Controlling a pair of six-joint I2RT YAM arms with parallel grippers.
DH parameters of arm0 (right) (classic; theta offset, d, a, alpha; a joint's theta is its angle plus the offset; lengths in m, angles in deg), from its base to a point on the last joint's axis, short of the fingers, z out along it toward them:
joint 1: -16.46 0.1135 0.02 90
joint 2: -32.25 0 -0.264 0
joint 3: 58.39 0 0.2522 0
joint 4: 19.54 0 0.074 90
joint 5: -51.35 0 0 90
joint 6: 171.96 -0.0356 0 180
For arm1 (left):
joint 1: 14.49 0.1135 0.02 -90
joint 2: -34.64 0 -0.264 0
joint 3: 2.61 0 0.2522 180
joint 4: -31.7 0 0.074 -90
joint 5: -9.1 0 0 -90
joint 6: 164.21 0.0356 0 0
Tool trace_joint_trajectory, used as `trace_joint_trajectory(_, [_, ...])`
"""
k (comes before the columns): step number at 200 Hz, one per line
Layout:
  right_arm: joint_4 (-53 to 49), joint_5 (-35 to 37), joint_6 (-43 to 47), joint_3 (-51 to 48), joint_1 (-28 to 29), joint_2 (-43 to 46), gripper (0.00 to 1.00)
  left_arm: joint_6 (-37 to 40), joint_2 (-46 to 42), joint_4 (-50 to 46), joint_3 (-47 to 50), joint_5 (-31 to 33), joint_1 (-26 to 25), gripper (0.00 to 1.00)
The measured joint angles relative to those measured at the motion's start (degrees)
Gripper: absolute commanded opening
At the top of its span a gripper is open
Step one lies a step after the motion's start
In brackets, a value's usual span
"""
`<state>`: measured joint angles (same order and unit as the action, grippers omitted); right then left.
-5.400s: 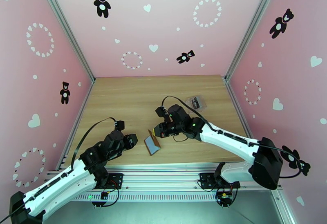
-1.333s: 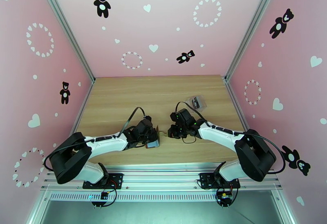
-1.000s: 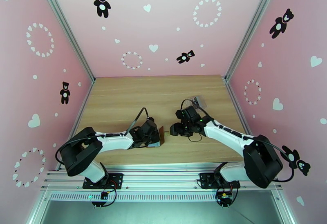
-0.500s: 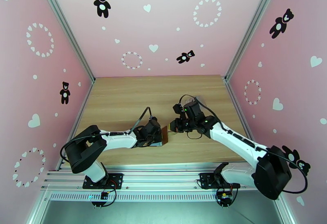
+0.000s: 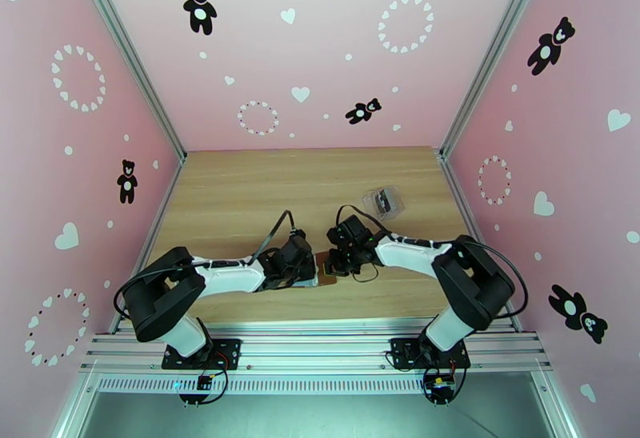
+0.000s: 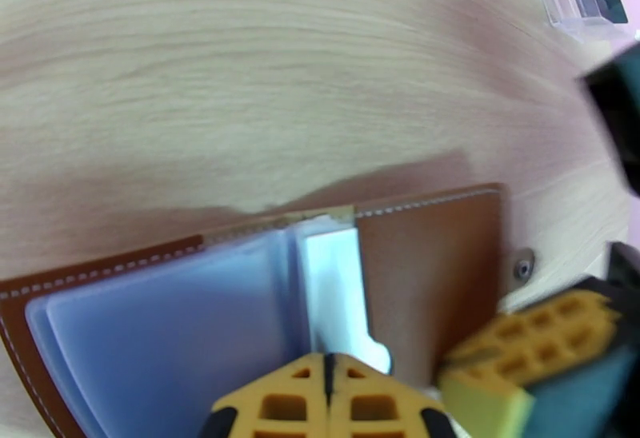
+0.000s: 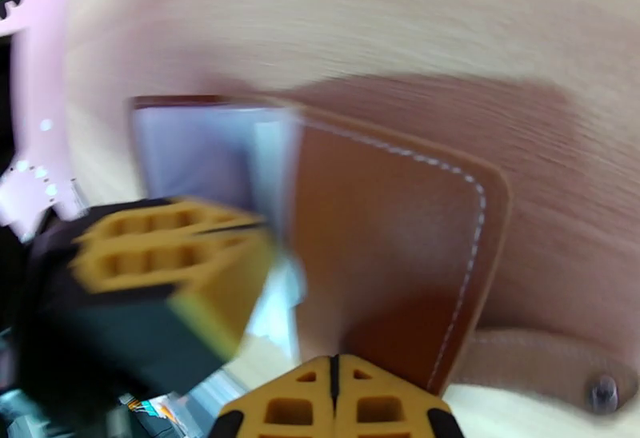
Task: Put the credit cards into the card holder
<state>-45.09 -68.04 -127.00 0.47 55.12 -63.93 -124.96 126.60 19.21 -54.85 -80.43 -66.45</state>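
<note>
Your left gripper [image 6: 324, 388] is clenched on the card holder [image 6: 428, 264] by a pale inner pocket; your right gripper [image 7: 334, 396] pinches its brown flap (credit cards [image 5: 385, 201] lie well apart).

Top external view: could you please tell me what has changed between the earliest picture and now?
The left arm swung out from beside its base; the left gripper is now shut on the inner pockets of the card holder. The right gripper backed off rightward, then returned and pinches the brown cover. The card holder shifted slightly right. The clear case stayed put.
</note>
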Motion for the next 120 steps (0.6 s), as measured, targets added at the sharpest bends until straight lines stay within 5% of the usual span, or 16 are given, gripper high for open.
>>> trace_joint_trajectory(120, [2.2, -1.7, 1.6, 1.4, 0.1, -2.8, 0.0, -0.1, -11.4, -7.9, 6.8, 6.6, -0.3, 0.16])
